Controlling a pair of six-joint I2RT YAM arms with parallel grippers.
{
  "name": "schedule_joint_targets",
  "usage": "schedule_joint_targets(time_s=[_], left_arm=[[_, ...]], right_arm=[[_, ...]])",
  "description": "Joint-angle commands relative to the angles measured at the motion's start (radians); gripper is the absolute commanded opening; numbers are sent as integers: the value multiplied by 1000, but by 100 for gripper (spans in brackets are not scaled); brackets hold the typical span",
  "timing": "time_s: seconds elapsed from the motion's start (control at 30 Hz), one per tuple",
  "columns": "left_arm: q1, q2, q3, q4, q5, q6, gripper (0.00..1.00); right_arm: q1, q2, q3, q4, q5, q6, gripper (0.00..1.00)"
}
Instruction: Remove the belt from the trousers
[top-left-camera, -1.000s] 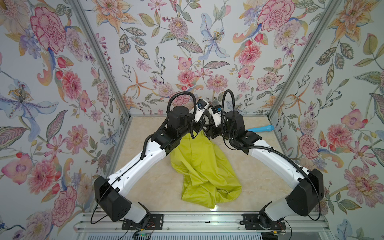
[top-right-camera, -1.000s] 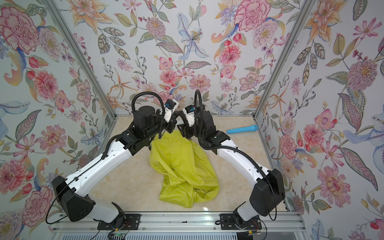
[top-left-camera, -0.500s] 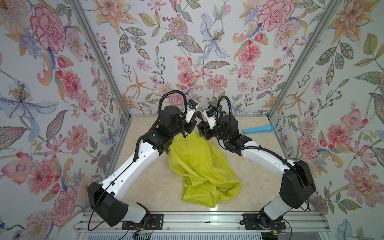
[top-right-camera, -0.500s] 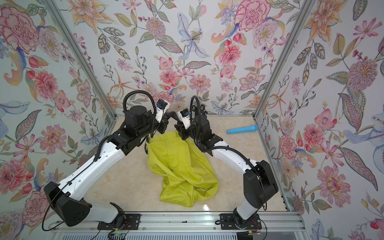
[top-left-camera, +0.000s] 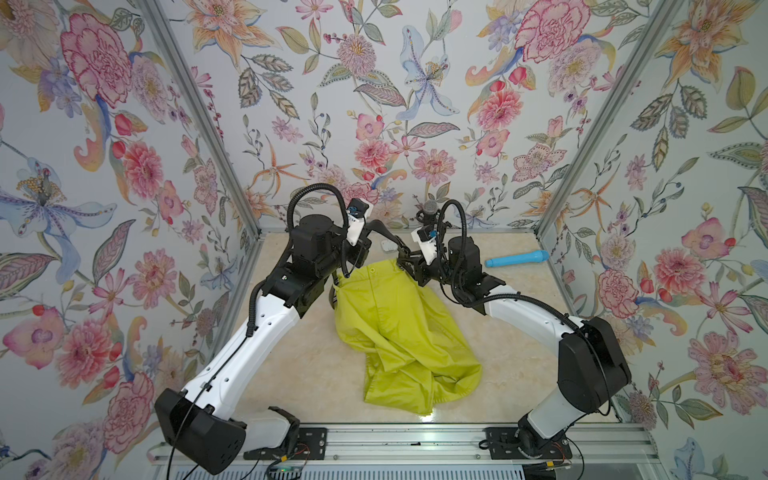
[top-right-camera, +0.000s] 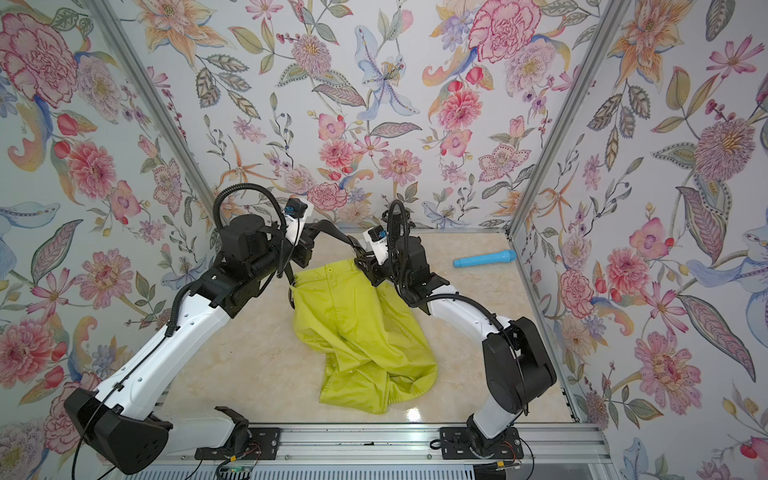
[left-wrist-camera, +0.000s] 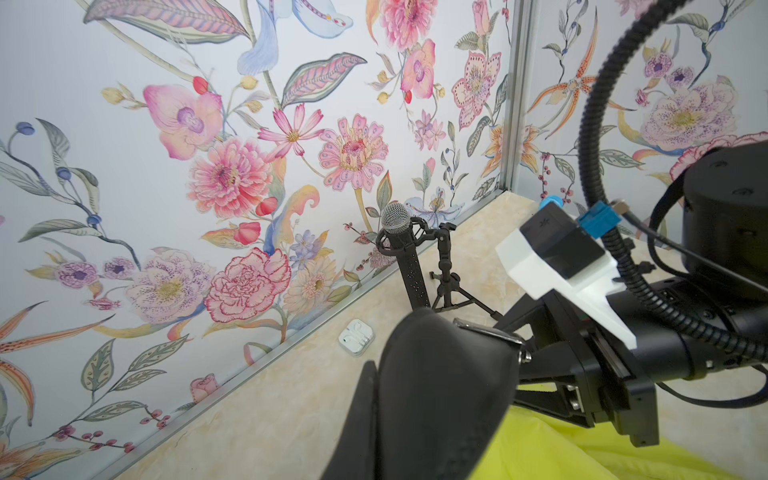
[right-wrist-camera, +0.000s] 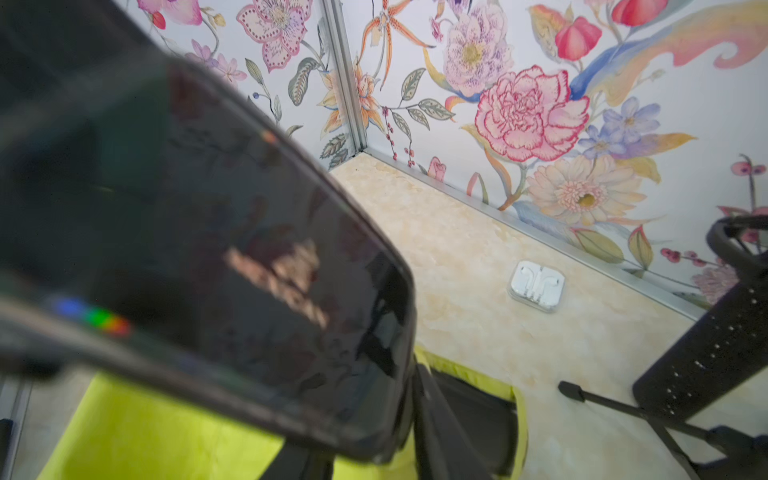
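The yellow-green trousers (top-left-camera: 399, 328) (top-right-camera: 357, 324) lie crumpled mid-table, waist toward the back wall. The black belt (top-left-camera: 380, 227) (top-right-camera: 332, 230) rises off the waist in a short arch between my two grippers. My left gripper (top-left-camera: 368, 245) is shut on the strap, which shows at the bottom middle of the left wrist view (left-wrist-camera: 440, 395). My right gripper (top-left-camera: 404, 259) sits at the waistband's right end. Its fingers (left-wrist-camera: 540, 405) stand apart beside the belt's metal-edged bend. In the right wrist view the belt (right-wrist-camera: 249, 249) blocks most of the frame, and more strap runs inside the waistband (right-wrist-camera: 473, 399).
A blue toy microphone (top-left-camera: 517, 258) lies at the back right. A black microphone on a small tripod (top-left-camera: 430, 210) (left-wrist-camera: 399, 232) stands against the back wall. A white earphone case (left-wrist-camera: 356, 337) (right-wrist-camera: 537, 286) lies just behind the grippers. Flowered walls enclose three sides.
The left gripper has moved to the left, and the right gripper has come down. The belt now stretches longer between them.
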Motion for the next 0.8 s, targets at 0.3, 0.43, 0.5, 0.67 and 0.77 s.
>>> schedule_joint_targets(time_s=[0.3,0.43,0.5,0.67,0.77], left_arm=[[1,45,28,137,-27,-38,0],[-5,43,28,143,-25,-42,0],[-5,39,29,141,-27,-40,0],[-5,20,13,152,0,-34,0],[-4,-1,-21,168,8,-18,0]], right_arm=[[101,-141,230,-423,165,-63,57],[145,-98,267,-408,165,-113,64],[158,-61,287,-391,157,-116,67],[164,51,352,-304,142,-105,64],[169,95,391,-270,153,-98,42]])
